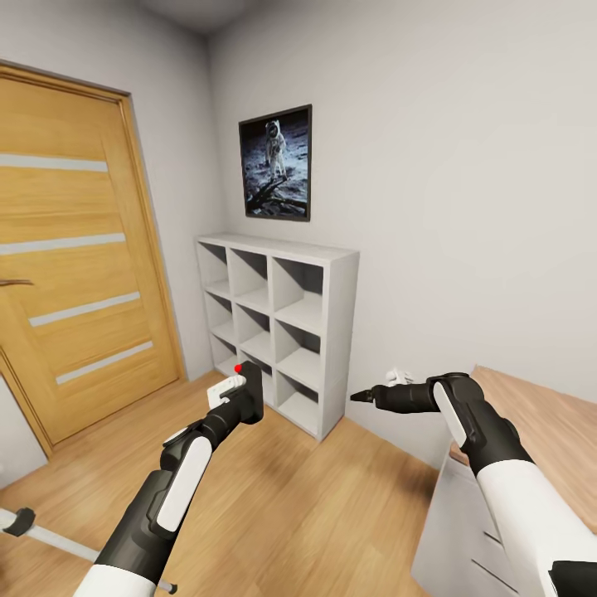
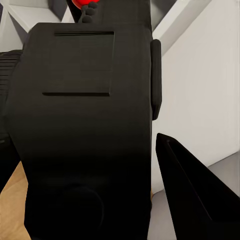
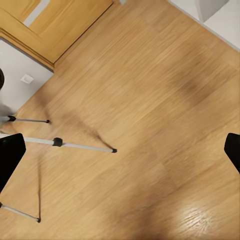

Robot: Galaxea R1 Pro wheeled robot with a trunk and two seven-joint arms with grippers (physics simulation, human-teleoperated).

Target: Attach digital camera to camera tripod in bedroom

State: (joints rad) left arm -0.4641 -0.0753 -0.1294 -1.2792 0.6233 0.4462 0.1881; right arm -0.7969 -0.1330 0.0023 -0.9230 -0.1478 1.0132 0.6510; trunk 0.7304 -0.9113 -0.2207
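Door point(image 1: 75, 257): oak, closed, at far left.
Tripod point(image 1: 50, 537): low at left, legs spread on bare floor point(image 3: 150, 100).
Left claw point(image 1: 235, 390): clamped on the camera point(image 2: 80, 130), raised before the shelves point(image 1: 278, 332).
Right claw point(image 1: 361, 396): empty, fingers spread wide.
Risk: swinging left could clip the shelves or knock a leg.
Room: open floor between arms; desk point(image 1: 539, 431) crowds the right.

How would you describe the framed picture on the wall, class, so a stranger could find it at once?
Start at the oak door and move along to the white cube shelf by the corner. The picture hangs on the pale wall directly above it. It is the wall's one dark-framed item, showing an astronaut in a white suit.
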